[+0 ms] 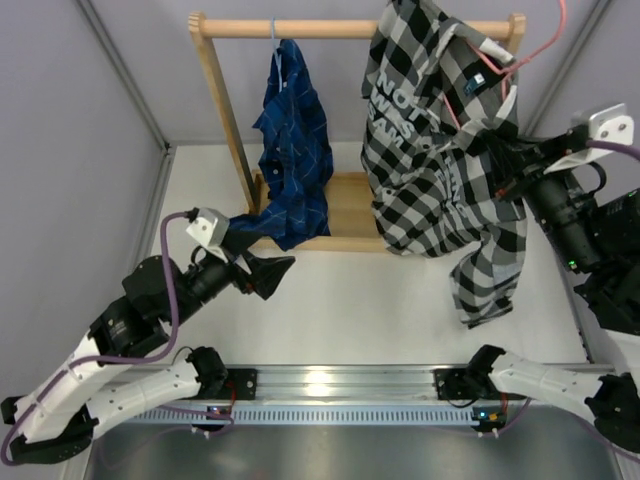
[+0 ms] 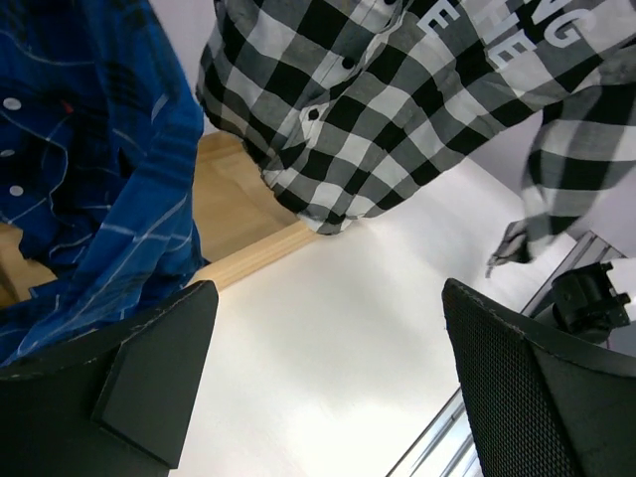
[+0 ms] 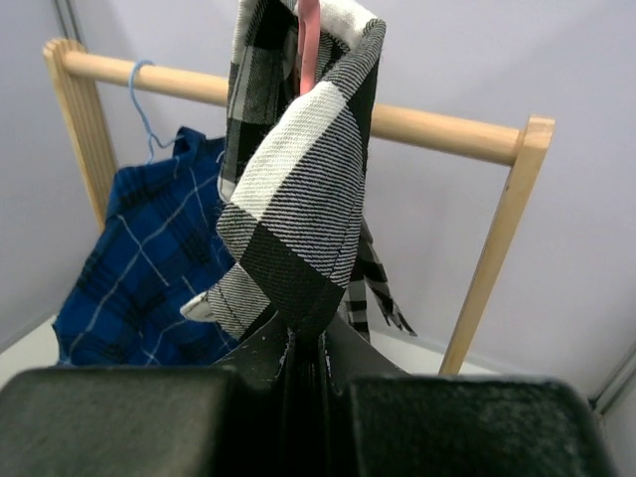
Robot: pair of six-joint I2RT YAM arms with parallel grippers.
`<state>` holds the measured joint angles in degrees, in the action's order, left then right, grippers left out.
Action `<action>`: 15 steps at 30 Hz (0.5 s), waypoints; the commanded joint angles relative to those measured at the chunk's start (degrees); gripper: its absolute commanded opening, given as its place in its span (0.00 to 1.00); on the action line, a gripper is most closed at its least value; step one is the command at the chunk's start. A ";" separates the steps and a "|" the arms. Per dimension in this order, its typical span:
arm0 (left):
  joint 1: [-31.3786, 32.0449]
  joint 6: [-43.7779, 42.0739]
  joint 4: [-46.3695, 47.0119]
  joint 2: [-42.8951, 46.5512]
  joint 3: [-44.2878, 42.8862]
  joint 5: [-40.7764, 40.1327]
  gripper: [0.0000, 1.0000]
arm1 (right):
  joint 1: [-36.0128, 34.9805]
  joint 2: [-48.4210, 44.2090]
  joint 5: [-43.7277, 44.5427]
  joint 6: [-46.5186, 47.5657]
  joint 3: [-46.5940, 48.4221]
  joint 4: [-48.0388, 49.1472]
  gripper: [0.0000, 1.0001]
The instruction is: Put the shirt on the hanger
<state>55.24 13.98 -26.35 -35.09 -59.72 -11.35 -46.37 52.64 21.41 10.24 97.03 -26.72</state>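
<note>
The black-and-white check shirt (image 1: 430,150) hangs bunched in front of the right end of the wooden rack, one sleeve trailing down toward the table. The pink wire hanger (image 1: 545,45) sticks out of the shirt's top at the upper right; most of it is hidden in the fabric. My right gripper (image 1: 503,150) is shut on a fold of the shirt (image 3: 298,169). In the right wrist view the gripper (image 3: 313,343) pinches the cloth, with the pink hanger (image 3: 309,30) above. My left gripper (image 1: 275,272) is open and empty, well above the table (image 2: 328,288), left of the shirt (image 2: 397,109).
A wooden rack (image 1: 350,28) stands at the back on a wooden base (image 1: 350,205). A dark blue shirt (image 1: 295,140) hangs on its left on a light blue hanger (image 1: 274,40), close to my left gripper. A metal rail (image 1: 330,385) runs along the near edge.
</note>
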 commanded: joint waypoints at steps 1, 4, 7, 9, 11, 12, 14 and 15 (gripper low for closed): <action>0.13 -0.71 -4.58 3.53 3.38 0.36 0.98 | -0.83 -4.20 -2.14 0.58 -6.57 12.31 0.00; 0.04 -0.09 -5.47 6.17 6.63 1.77 0.98 | -0.74 -9.20 -2.95 -4.24 -20.62 15.97 0.00; 0.13 -0.88 -5.47 8.10 8.39 1.78 0.98 | -0.74 -13.60 -3.57 -8.73 -33.08 19.42 0.00; 0.04 -1.06 -5.29 8.98 8.66 -1.02 0.98 | -0.74 -14.93 -2.69 -9.80 -39.25 22.05 0.00; -0.05 -1.49 -5.12 8.99 8.66 -3.66 0.98 | -0.56 -14.85 -1.12 -13.05 -41.57 24.07 0.00; -0.14 -1.24 -5.12 8.81 8.40 -6.46 0.98 | -0.48 -14.15 -0.67 -13.40 -41.57 24.00 0.00; -0.57 -0.45 -5.20 9.07 8.05 -10.16 0.98 | 0.22 -9.59 1.26 -14.81 -39.30 23.47 0.00; -0.84 0.78 -5.12 9.51 8.04 -15.49 0.98 | 0.57 -7.75 1.53 -14.90 -35.81 21.99 0.00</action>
<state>55.11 13.56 -32.12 -26.52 -50.81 -16.32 -46.30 42.00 20.25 -0.80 54.52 -13.85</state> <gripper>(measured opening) 0.982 0.022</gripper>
